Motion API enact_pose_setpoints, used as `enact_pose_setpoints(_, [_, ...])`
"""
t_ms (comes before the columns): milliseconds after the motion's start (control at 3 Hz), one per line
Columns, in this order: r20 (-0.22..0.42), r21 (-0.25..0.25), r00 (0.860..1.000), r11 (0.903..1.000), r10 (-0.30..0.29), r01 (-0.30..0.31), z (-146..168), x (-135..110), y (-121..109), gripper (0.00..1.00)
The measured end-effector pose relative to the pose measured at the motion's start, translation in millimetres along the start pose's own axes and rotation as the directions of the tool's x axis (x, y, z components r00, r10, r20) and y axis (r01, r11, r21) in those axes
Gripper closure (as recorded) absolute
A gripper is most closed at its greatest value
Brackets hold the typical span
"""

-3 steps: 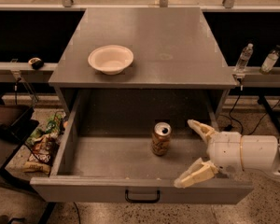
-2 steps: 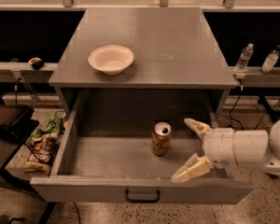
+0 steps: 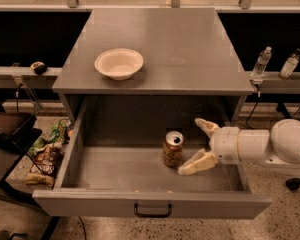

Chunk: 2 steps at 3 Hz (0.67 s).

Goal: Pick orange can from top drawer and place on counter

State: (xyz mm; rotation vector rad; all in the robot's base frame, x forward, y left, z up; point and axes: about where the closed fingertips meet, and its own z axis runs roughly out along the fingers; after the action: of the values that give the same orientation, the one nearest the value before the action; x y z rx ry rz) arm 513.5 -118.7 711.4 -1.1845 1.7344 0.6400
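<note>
The orange can (image 3: 172, 148) stands upright in the pulled-out top drawer (image 3: 115, 171), right of its middle, silver top and pull tab showing. My gripper (image 3: 196, 145) is inside the drawer just right of the can, fingers spread wide. One finger (image 3: 206, 126) points up and back, the other (image 3: 196, 163) reaches low toward the can's base. The gripper holds nothing. The counter (image 3: 190, 44) is the grey cabinet top behind and above the drawer.
A white bowl (image 3: 119, 63) sits on the counter's left front. Two bottles (image 3: 261, 63) stand on a ledge at the right. Snack packets (image 3: 45, 156) and a dark chair (image 3: 7, 139) are on the floor at left. The drawer's black handle (image 3: 153, 210) faces front.
My gripper has moved left inside the drawer, closer to the can. The can has not moved.
</note>
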Motion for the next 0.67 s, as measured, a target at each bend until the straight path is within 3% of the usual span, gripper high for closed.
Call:
enact_pose_setpoints(333, [0.068,0.008,0.997,0.9994,0.032,-0.033,17,13,-8,0.0])
enact_pose_setpoints(667, [0.14,0.008,0.988,0.9982,0.058,-0.06,38,21,-15,0.18])
